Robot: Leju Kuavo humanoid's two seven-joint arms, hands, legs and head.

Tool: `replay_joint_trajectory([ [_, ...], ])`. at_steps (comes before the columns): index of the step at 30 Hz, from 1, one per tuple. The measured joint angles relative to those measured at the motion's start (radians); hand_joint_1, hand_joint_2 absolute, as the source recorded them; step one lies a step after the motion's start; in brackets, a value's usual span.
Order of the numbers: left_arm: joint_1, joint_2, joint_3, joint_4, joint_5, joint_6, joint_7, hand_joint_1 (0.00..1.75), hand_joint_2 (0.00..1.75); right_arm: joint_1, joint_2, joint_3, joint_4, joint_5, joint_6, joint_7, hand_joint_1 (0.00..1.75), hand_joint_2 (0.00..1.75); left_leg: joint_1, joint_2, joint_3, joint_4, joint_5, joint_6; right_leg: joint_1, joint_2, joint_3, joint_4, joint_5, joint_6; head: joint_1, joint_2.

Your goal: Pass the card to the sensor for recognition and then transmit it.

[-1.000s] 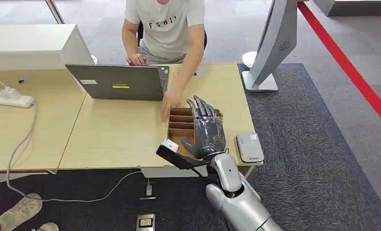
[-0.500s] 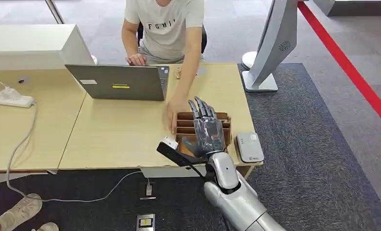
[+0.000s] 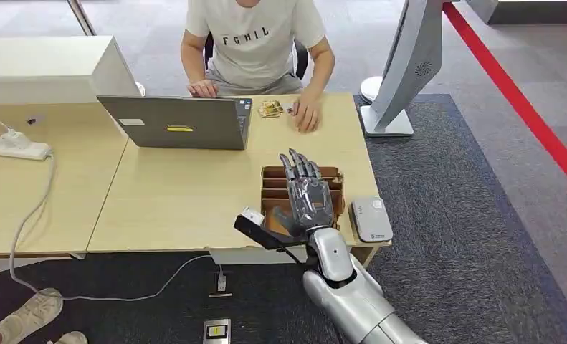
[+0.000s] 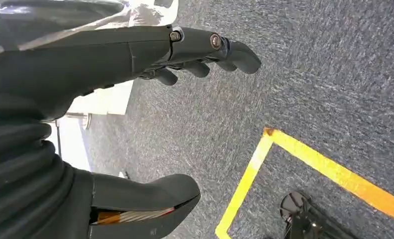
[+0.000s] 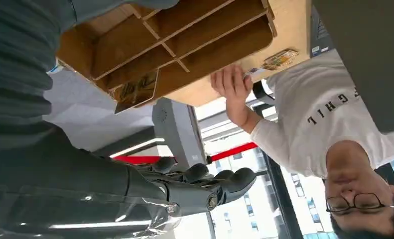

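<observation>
Several cards point(image 3: 271, 108) lying on the far edge of the table point(image 3: 173, 201), touching a person's hand point(image 3: 307, 117), well beyond the right hand point(image 3: 307, 197). Hovers fingers outstretched and released above the wooden divider box point(image 3: 269, 188), grey sensor point(image 3: 371, 218) just right. Left hand point(image 4: 135, 55) slack and holding nothing over grey carpet point(image 4: 309, 74).

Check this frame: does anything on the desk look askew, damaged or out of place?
Nothing looks damaged or spilled. The wooden divider box sits square near the desk's front edge, the grey sensor flat beside it. The right hand hovers over the box, fingers extended, holding nothing. Some cards lie loose by the person's hand, away from the box.
</observation>
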Motion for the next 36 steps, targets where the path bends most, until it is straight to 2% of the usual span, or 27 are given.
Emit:
replay_joint_trajectory([
  [5,0.0,-0.001,0.0,0.0,0.007,0.007,0.003,0.0,1.75,-0.015,-0.008,-0.002,0.028,0.017,0.0,0.047,0.0,1.75,0.0,0.0,0.0,0.0,0.0,0.0,0.0,0.0,0.0,0.0,0.0,0.0,0.0,0.0],
  [20,0.001,-0.004,0.0,0.001,0.026,-0.006,-0.001,0.0,1.75,-0.048,-0.035,-0.031,0.113,0.063,-0.005,0.133,0.0,1.75,0.0,0.0,0.0,0.0,0.0,0.0,0.0,0.0,0.0,0.0,0.0,0.0,0.0,0.0],
  [36,0.001,-0.004,0.0,0.001,0.018,-0.034,-0.004,0.0,1.75,-0.049,-0.066,-0.05,0.132,0.081,0.013,0.157,0.02,1.75,0.0,0.0,0.0,0.0,0.0,0.0,0.0,0.0,0.0,0.0,0.0,0.0,0.0,0.0],
])
